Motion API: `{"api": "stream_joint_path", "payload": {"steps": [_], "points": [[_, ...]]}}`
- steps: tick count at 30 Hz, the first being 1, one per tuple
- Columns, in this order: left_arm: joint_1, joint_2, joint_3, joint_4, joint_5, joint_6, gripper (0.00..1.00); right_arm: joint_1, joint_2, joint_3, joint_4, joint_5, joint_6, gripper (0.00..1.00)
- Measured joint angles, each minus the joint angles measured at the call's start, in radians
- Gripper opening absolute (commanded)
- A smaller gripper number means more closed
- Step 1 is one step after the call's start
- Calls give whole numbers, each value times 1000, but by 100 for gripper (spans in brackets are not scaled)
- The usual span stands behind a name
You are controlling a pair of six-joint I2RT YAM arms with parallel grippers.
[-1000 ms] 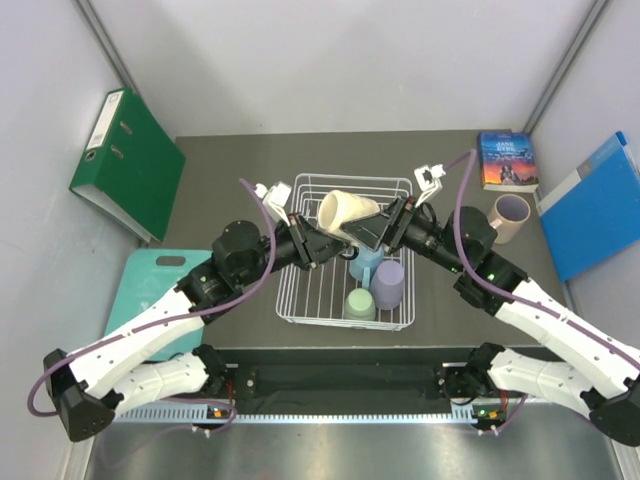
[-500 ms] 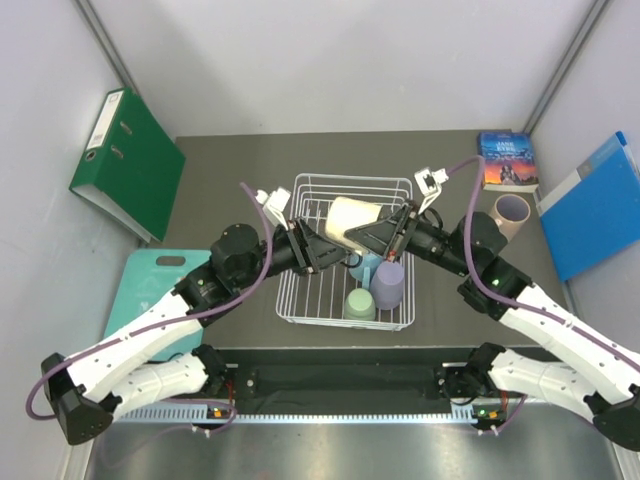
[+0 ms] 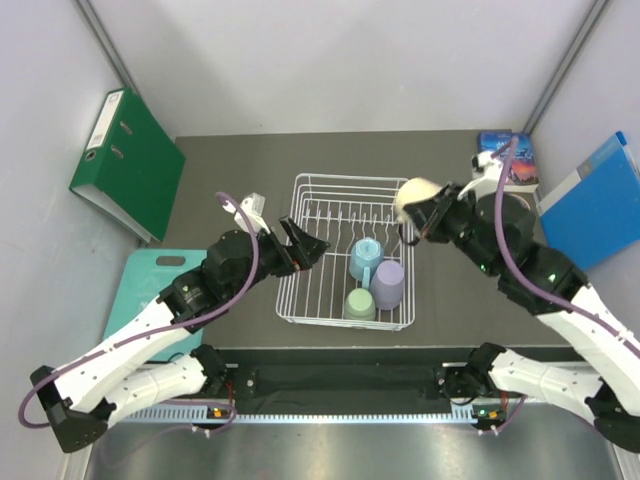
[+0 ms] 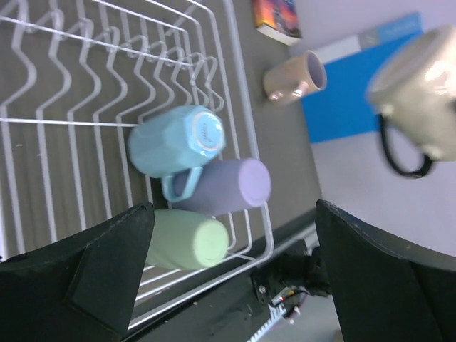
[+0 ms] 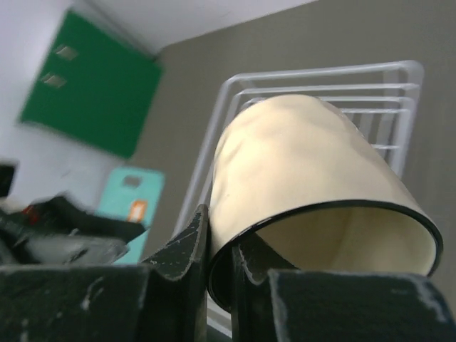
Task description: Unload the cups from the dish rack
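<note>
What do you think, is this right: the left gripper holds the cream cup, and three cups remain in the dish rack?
No: the right gripper holds the cream cup, as the right wrist view shows; the left gripper is open. Three cups remain in the dish rack.

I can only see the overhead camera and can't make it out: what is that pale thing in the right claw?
Observer: A cream cup, its dark rim pinched between the fingers of the right claw.
Visitor: Does it have a handle?
Observer: Yes, a black handle, plain from the left wrist camera.
Visitor: Are any cups unloaded already?
Observer: One pinkish cup is on the table near a book; the right arm hides it from you.
</note>
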Motion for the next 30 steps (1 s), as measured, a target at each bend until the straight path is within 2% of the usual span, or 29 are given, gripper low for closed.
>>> {"api": "stream_joint_path", "payload": {"steps": [4, 8, 11, 14, 19, 22, 30], "points": [[0, 23, 36, -103, -94, -19, 95, -5, 116, 207, -261, 309, -2, 0], [0, 108, 90, -229, -159, -45, 94, -46, 159, 155, -397, 414, 35, 0], [0, 171, 109, -307, -181, -61, 94, -161, 164, 19, -437, 380, 62, 0], [0, 212, 115, -367, -190, -71, 93, -344, 162, -113, -447, 317, 66, 0], [0, 226, 116, -409, -193, -79, 93, -587, 165, -203, -431, 201, 38, 0], [0, 226, 116, -415, -190, -80, 93, -672, 194, -208, -391, 135, 24, 0], [0, 254, 116, -433, -190, -81, 93, -798, 377, -207, -296, 35, 5, 0]]}}
